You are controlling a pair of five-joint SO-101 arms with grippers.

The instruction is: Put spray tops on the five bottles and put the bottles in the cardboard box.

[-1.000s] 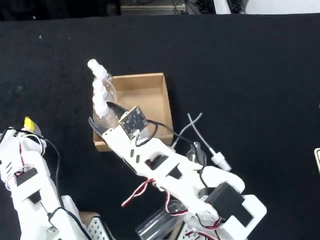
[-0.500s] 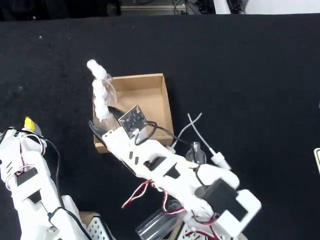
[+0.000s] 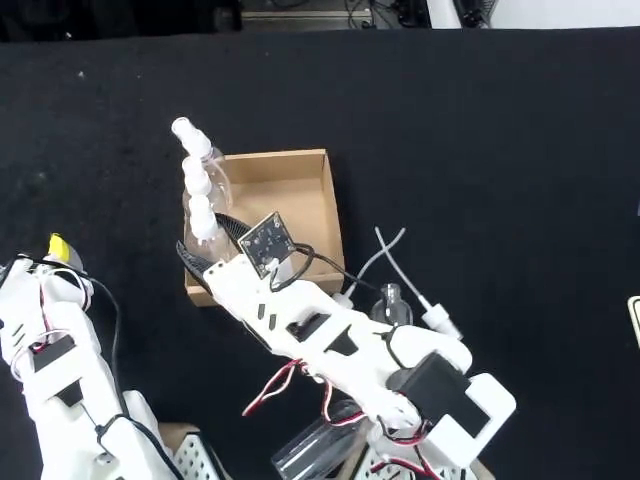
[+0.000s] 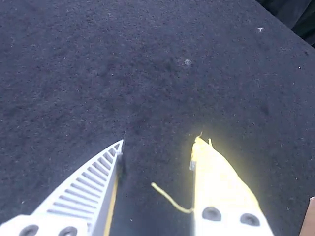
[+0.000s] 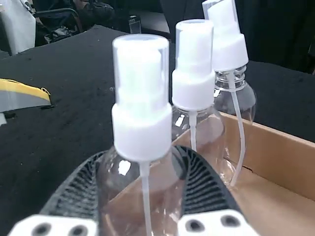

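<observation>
The cardboard box (image 3: 290, 195) sits mid-table. Three clear bottles with white spray tops stand in a row along its left wall. My right gripper (image 3: 207, 250) is shut on the nearest bottle (image 3: 205, 225), whose white top (image 5: 141, 98) rises between the black fingers (image 5: 74, 196). The other two capped bottles (image 5: 194, 78) (image 5: 229, 59) stand behind it over the box (image 5: 275, 157). An uncapped bottle (image 3: 390, 300) and two loose spray tops (image 3: 440, 320) (image 3: 345, 298) lie beside the right arm. My left gripper (image 4: 157, 150) hangs open above bare black table, at the left (image 3: 58, 248).
A clear plastic container (image 3: 310, 455) lies at the front edge between the arm bases. The left arm's yellow finger (image 5: 22, 93) shows to the left of the box. Black tabletop stretches open to the back and right.
The right arm has swung slightly, uncovering the uncapped bottle beside it. The held bottle and the row of tops have shifted a little to the left. The left arm has kept still.
</observation>
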